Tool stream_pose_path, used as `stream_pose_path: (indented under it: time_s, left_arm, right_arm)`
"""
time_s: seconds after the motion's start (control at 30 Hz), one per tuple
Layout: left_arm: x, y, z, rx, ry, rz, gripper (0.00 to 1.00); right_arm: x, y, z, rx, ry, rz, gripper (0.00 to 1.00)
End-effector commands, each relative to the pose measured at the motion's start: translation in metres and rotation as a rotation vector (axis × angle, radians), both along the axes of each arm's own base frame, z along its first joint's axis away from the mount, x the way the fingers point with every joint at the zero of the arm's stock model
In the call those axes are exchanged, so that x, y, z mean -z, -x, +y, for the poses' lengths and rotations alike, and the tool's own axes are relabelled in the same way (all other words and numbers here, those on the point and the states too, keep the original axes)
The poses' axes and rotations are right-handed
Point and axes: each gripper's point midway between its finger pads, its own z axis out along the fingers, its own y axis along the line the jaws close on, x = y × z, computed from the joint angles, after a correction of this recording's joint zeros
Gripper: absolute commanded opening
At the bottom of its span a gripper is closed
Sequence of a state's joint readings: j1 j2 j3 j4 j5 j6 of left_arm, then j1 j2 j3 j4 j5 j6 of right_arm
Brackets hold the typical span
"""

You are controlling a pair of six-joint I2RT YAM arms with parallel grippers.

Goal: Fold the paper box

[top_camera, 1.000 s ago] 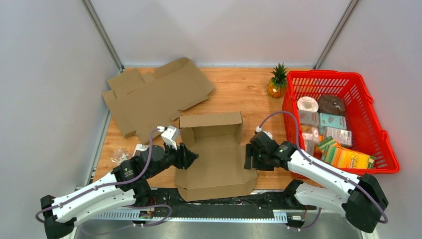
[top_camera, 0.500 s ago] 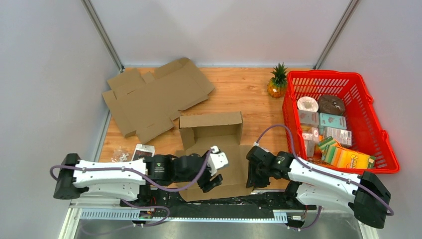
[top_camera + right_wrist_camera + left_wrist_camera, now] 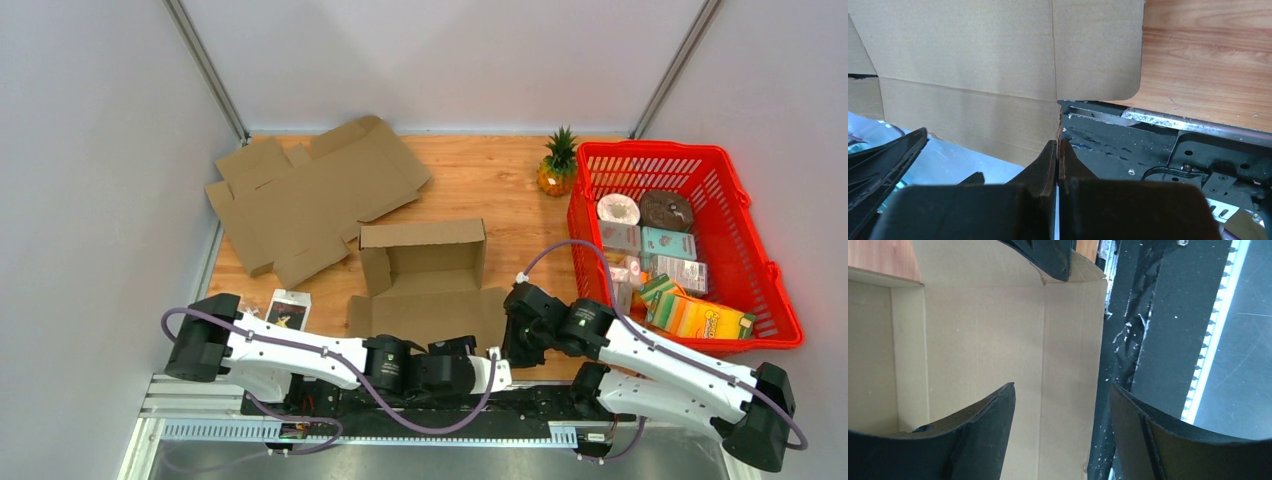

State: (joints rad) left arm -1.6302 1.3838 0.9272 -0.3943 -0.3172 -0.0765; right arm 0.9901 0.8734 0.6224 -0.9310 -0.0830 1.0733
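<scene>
The paper box (image 3: 430, 300) lies half folded in the middle of the table, its back wall upright and its front flap hanging over the near edge. My right gripper (image 3: 513, 345) is at the box's front right corner. In the right wrist view its fingers (image 3: 1050, 155) are shut on the thin edge of the cardboard flap (image 3: 973, 115). My left arm stretches along the near edge, with the left gripper (image 3: 497, 372) just below that corner. In the left wrist view the left gripper (image 3: 1062, 390) is open, one finger over the box's floor and the other past the front flap's edge.
A flat unfolded cardboard sheet (image 3: 310, 195) lies at the back left. The red basket (image 3: 690, 160) of groceries stands on the right, with a small pineapple (image 3: 557, 165) beside it. A small dark packet (image 3: 288, 308) lies near the left arm. A black rail (image 3: 540, 398) runs along the near edge.
My left arm has swept from the box's left side along the near edge to its front right corner, its jaws widening. My right gripper has closed on the flap's edge.
</scene>
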Motion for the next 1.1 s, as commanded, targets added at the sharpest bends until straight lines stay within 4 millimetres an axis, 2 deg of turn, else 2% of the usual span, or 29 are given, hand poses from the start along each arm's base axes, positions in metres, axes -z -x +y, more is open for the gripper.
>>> stream_pose_path:
  time_s: [0.0, 0.23, 0.37, 0.57, 0.7, 0.73, 0.8, 0.83, 0.87, 0.9, 0.93, 0.97, 1.0, 1.03, 1.07]
  left_arm:
    - [-0.013, -0.007, -0.008, -0.002, -0.033, -0.101, 0.77]
    - [-0.014, 0.016, -0.011, 0.088, -0.069, -0.123, 0.77]
    - [-0.001, 0.006, -0.007, 0.061, -0.150, -0.202, 0.73]
    - [-0.010, -0.012, -0.003, 0.059, -0.196, -0.323, 0.50]
    - [-0.017, -0.016, 0.003, 0.070, -0.212, -0.352, 0.37]
    - [-0.018, -0.015, 0.004, 0.079, -0.214, -0.352, 0.31]
    - [-0.023, -0.012, 0.005, 0.102, -0.193, -0.334, 0.23]
    - [-0.026, -0.012, 0.007, 0.111, -0.192, -0.334, 0.18]
    - [-0.033, -0.012, 0.008, 0.104, -0.176, -0.330, 0.13]
    - [-0.039, -0.011, 0.007, 0.103, -0.161, -0.326, 0.09]
    - [-0.043, -0.010, 0.009, 0.102, -0.158, -0.317, 0.08]
    - [-0.056, -0.008, 0.006, 0.099, -0.119, -0.300, 0.06]
    - [-0.061, -0.006, 0.005, 0.084, -0.097, -0.276, 0.03]
    - [-0.065, -0.004, 0.006, 0.087, -0.098, -0.259, 0.01]
    - [-0.078, 0.002, 0.000, 0.093, -0.060, -0.223, 0.00]
  right_arm:
    - [-0.025, 0.001, 0.005, 0.012, -0.071, -0.002, 0.00]
    - [-0.041, 0.003, 0.008, 0.008, -0.113, -0.005, 0.00]
    - [-0.048, 0.005, 0.010, -0.003, -0.133, 0.000, 0.00]
    - [-0.059, 0.006, 0.014, -0.018, -0.162, -0.003, 0.00]
    - [-0.073, 0.003, 0.018, -0.027, -0.196, -0.028, 0.03]
    - [-0.076, 0.003, 0.018, -0.030, -0.200, -0.031, 0.04]
    - [-0.083, 0.001, 0.020, -0.049, -0.211, -0.059, 0.10]
    - [-0.085, -0.002, 0.019, -0.059, -0.208, -0.078, 0.16]
    - [-0.097, -0.007, 0.021, -0.067, -0.218, -0.119, 0.29]
    - [-0.099, -0.017, 0.011, -0.072, -0.162, -0.186, 0.36]
    - [-0.107, -0.025, 0.007, -0.073, -0.137, -0.237, 0.52]
    - [-0.116, -0.036, 0.003, -0.070, -0.094, -0.294, 0.59]
    - [-0.140, -0.057, -0.014, -0.057, -0.013, -0.424, 0.65]
    - [-0.155, -0.069, -0.021, -0.045, 0.032, -0.491, 0.76]
    - [-0.168, -0.080, -0.030, -0.034, 0.082, -0.549, 0.82]
